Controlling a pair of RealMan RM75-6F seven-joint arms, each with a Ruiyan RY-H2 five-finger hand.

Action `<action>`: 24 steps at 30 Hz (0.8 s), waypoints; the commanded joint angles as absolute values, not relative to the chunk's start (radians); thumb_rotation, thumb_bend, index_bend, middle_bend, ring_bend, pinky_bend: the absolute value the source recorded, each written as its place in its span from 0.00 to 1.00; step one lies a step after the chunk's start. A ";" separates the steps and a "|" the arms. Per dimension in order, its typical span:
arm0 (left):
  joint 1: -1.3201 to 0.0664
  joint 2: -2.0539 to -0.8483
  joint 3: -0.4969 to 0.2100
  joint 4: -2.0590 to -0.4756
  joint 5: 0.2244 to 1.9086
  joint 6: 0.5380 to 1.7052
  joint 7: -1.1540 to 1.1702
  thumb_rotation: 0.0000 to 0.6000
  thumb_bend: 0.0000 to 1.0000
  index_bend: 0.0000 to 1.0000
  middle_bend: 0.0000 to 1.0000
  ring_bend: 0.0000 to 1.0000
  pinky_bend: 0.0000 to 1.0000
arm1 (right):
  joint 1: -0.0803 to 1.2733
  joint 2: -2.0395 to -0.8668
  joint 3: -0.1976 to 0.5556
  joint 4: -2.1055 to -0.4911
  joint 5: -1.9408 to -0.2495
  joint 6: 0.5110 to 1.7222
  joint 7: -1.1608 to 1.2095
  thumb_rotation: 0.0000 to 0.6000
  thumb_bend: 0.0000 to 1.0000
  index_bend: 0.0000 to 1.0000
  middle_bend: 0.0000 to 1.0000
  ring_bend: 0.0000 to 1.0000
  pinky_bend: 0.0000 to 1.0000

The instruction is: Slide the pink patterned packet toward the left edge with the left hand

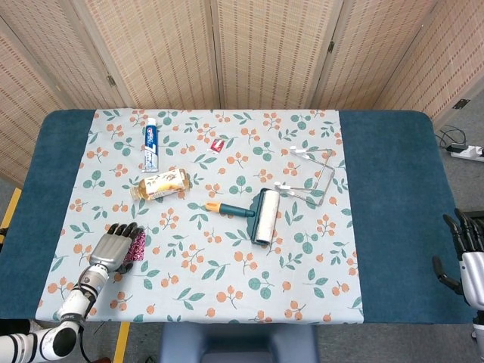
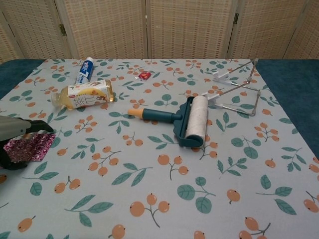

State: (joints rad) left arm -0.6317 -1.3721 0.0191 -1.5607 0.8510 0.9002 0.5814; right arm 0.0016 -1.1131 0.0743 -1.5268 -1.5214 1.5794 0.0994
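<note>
The pink patterned packet [image 1: 138, 244] [image 2: 33, 146] lies near the front left of the floral cloth, mostly covered in the head view. My left hand [image 1: 115, 246] [image 2: 14, 130] lies over it, and its dark fingers [image 2: 42, 129] curl over the packet's far edge. The thumb sits at the packet's near side, so the packet is gripped between them. Off the table's right edge, my right hand [image 1: 466, 255] hangs with fingers spread, holding nothing; the chest view does not show it.
A lint roller [image 1: 261, 215] lies mid-table, with a juice bottle [image 1: 159, 184], a toothpaste tube [image 1: 150, 143] and a small red item [image 1: 218, 146] farther back. A wire rack [image 1: 314, 175] stands at the right. Blue tabletop [image 1: 45, 197] borders the cloth [image 1: 227, 265] on the left.
</note>
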 commanded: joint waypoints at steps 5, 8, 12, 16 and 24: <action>-0.637 -1.377 0.021 -1.556 0.836 0.911 0.591 1.00 0.34 0.03 0.00 0.00 0.00 | 0.001 -1.113 0.075 -1.524 -1.521 1.581 0.103 1.00 0.45 0.00 0.00 0.02 0.00; -0.639 -1.380 0.024 -1.554 0.828 0.920 0.602 1.00 0.34 0.06 0.00 0.00 0.00 | 0.001 -1.114 0.075 -1.522 -1.521 1.579 0.105 1.00 0.45 0.00 0.00 0.02 0.00; -0.642 -1.384 0.027 -1.553 0.820 0.923 0.608 1.00 0.34 0.10 0.00 0.00 0.00 | 0.002 -1.115 0.075 -1.519 -1.520 1.577 0.107 1.00 0.45 0.00 0.00 0.02 0.00; -0.645 -1.386 0.029 -1.553 0.813 0.928 0.616 1.00 0.34 0.13 0.00 0.00 0.00 | 0.002 -1.115 0.075 -1.518 -1.520 1.576 0.109 1.00 0.45 0.00 0.00 0.02 0.00; -0.646 -1.386 0.029 -1.560 0.818 0.935 0.608 1.00 0.34 0.18 0.00 0.00 0.00 | 0.002 -1.116 0.075 -1.517 -1.521 1.577 0.110 1.00 0.45 0.00 0.00 0.02 0.00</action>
